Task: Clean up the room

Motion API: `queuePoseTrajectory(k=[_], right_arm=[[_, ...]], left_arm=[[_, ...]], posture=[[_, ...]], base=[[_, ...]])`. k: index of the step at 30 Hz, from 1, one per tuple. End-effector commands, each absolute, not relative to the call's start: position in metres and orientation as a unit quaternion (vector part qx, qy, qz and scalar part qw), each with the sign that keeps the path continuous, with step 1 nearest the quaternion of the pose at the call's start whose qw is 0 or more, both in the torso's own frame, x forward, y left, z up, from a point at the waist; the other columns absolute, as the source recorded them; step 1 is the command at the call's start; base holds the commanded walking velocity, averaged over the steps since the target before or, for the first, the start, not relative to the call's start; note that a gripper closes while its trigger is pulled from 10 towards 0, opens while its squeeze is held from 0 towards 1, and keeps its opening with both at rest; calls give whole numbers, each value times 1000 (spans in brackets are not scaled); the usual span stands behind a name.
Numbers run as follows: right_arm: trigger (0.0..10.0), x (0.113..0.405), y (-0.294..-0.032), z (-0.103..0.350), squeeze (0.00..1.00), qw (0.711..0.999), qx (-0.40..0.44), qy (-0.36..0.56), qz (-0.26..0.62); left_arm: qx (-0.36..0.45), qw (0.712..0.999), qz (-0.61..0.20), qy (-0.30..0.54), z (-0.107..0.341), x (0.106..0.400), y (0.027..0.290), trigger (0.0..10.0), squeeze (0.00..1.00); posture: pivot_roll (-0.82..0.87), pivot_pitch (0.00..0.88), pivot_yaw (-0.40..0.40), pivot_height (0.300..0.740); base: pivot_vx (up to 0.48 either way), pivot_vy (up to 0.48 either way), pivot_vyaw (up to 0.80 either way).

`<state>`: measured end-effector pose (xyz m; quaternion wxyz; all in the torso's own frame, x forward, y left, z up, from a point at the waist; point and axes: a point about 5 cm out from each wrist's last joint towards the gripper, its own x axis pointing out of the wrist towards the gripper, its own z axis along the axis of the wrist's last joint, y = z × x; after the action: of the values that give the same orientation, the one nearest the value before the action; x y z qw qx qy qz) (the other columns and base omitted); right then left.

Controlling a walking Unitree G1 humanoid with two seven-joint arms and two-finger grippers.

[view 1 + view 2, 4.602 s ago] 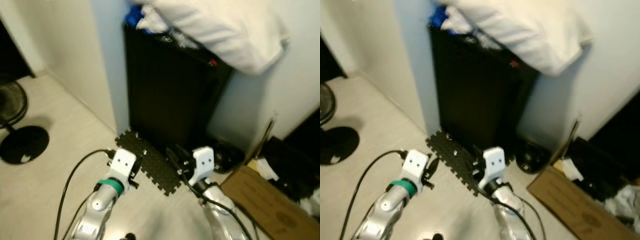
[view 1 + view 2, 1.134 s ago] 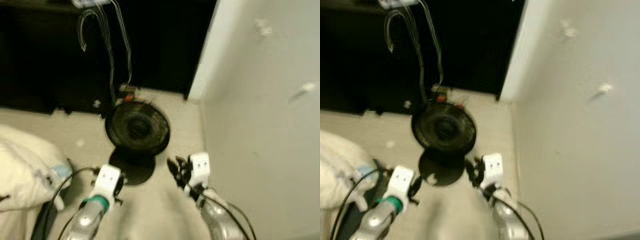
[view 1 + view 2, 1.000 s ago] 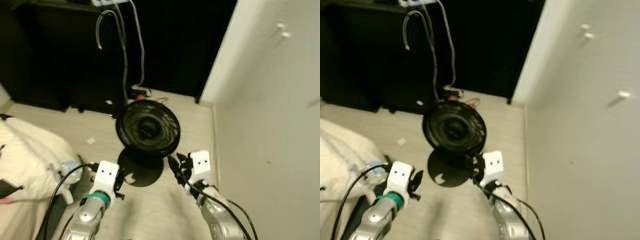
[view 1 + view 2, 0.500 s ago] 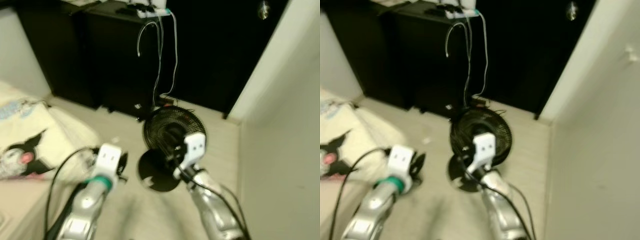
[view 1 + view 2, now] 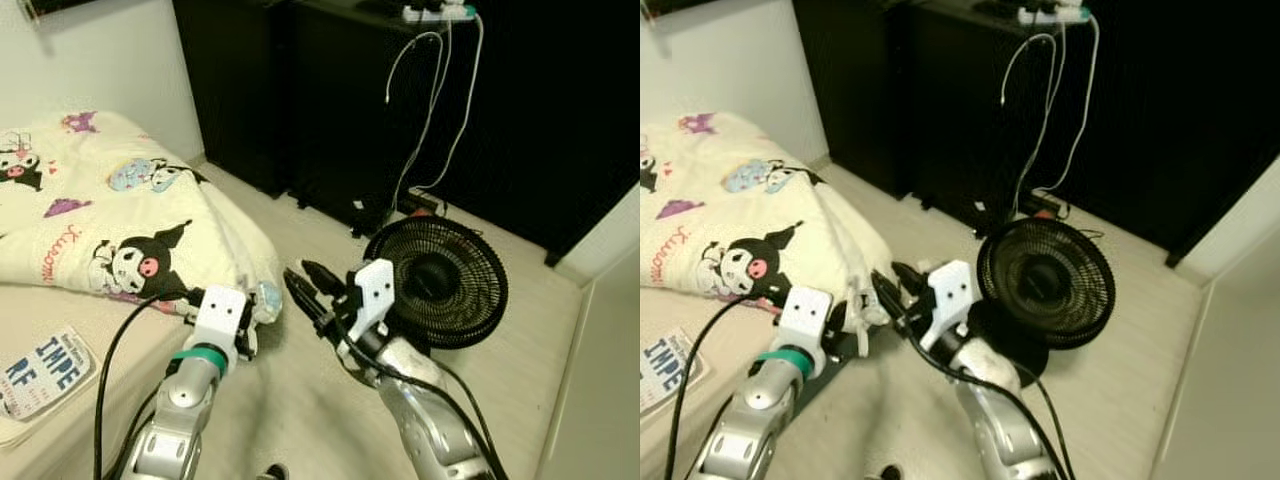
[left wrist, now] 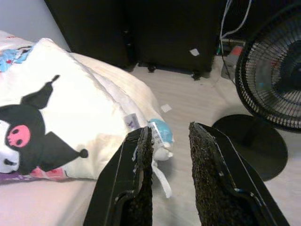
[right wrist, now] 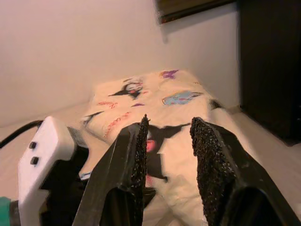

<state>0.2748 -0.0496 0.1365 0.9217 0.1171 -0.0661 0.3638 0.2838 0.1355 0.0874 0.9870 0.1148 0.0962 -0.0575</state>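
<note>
Camera swung left since earlier frames: cartoon-print blanket (image 5: 110,215) now at left, long axis running left-right, folded corner pointing right toward fan (image 5: 437,283). Left gripper (image 5: 243,322) raised near corner, fingers narrowly parted, empty. Right gripper (image 5: 305,288) aims left, parted, empty.

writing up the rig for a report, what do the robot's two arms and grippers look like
Both arms are silver metal tubes ending in a white boxy wrist block with small dark dots. The left gripper sits past a green band on the wrist, with a black cable looping back to the arm. The right gripper has two long black fingers with rough textured pads, and black cables along its arm.
</note>
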Motion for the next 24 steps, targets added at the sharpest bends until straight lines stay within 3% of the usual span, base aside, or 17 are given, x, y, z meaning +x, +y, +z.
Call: queuePoseTrajectory(k=[1, 24], right_arm=[[10000, 270, -43, 137, 0, 913, 132, -63, 382], [10000, 265, -44, 138, 0, 905, 158, -53, 393]], left_arm=[[123, 985, -41, 113, 82, 283, 142, 10000, 0], [132, 985, -30, 110, 82, 284, 142, 10000, 0]], posture=[[54, 23, 5, 740], [52, 32, 5, 740]], base=[[0, 0, 700], [0, 0, 699]])
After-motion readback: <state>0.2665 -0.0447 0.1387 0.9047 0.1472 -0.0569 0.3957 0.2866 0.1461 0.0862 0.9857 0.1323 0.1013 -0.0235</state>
